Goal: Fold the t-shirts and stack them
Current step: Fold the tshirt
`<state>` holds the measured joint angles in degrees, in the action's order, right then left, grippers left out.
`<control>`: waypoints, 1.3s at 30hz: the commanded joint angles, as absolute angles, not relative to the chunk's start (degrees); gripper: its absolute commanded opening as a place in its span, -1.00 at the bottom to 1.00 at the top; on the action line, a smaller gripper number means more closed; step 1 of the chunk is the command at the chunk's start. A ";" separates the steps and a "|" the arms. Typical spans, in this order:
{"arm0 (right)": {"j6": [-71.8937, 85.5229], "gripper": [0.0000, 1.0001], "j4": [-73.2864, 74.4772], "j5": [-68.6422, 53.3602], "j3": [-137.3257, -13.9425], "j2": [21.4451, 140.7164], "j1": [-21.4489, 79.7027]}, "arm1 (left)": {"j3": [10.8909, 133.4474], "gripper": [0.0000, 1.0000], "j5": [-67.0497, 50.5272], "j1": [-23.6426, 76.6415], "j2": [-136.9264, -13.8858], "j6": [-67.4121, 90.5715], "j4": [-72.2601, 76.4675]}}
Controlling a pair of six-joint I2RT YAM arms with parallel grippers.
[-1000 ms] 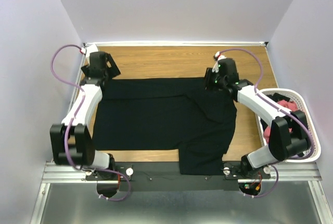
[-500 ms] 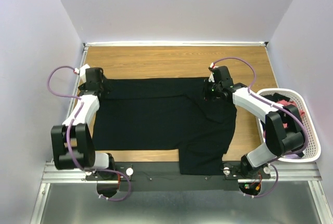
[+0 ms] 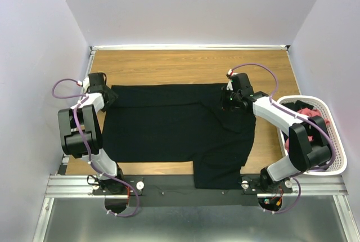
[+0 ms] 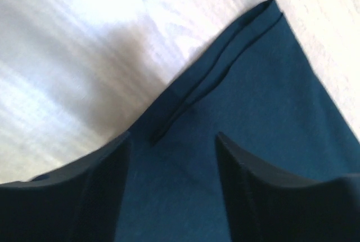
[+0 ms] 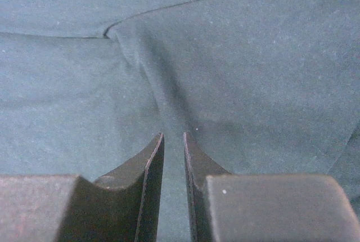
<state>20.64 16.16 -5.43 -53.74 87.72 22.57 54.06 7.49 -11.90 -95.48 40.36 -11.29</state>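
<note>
Starting at the left, we see the left gripper [image 3: 106,94] down at the far-left corner of the black t-shirt [image 3: 169,126]. The shirt lies spread on the table [image 3: 185,65], with one part reaching over the near edge. In the wrist view its fingers [image 4: 101,180] stand well apart, straddling the cloth just inside the doubled hem [image 4: 225,65], and they hold nothing. If they close here, we think they may catch only the upper layer, or bite so far in that the corner itself flops loose once lifted.

Across the middle, the flat cloth shows a long crease, so any uneven pull could skew the fold line.

Further right, the right gripper [image 3: 229,102] hovers over the far-right part of the shirt. Its jaws are nearly together, and a ridge of cloth lies beneath the narrow gap, but it holds nothing. Too slight a hold could slip under the weight of the cloth. The overhanging part might also drag on the front rail.

At the far right, the white basket [image 3: 341,146] holds the salmon-red shirts [image 3: 306,112], close enough to the right arm that a wide swing might knock it.
</note>
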 commanded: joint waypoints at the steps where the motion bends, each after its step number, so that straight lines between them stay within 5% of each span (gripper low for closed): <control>1: 19.16 -0.44 16.35 -6.06 -52.65 85.43 22.94 | 56.34 0.18 5.89 -12.30 -97.55 42.36 -10.37; 4: 19.07 -0.44 16.26 -6.06 -52.38 85.08 22.94 | 56.16 -0.02 5.36 -12.22 -97.73 42.63 -10.98; 17: 19.07 -0.43 16.26 -5.27 -51.42 83.59 23.03 | 53.97 -0.07 7.20 -12.30 -97.21 43.24 -12.48; 25: 19.07 -0.43 16.26 -4.83 -50.80 83.41 22.94 | 54.32 -0.98 8.96 -12.30 -95.72 42.02 -14.32; 36: 18.90 -0.43 16.26 -4.31 -50.54 82.97 22.94 | 53.61 -1.00 13.97 -12.30 -93.60 40.08 -16.70; 39: 18.72 -0.43 16.35 -4.22 -50.27 83.14 22.94 | 53.70 -0.88 14.06 -12.39 -95.53 39.47 -16.52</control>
<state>19.46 16.16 -5.39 -51.29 84.55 22.57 54.48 10.41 -11.92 -94.74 40.97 -15.77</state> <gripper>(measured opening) 0.284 0.033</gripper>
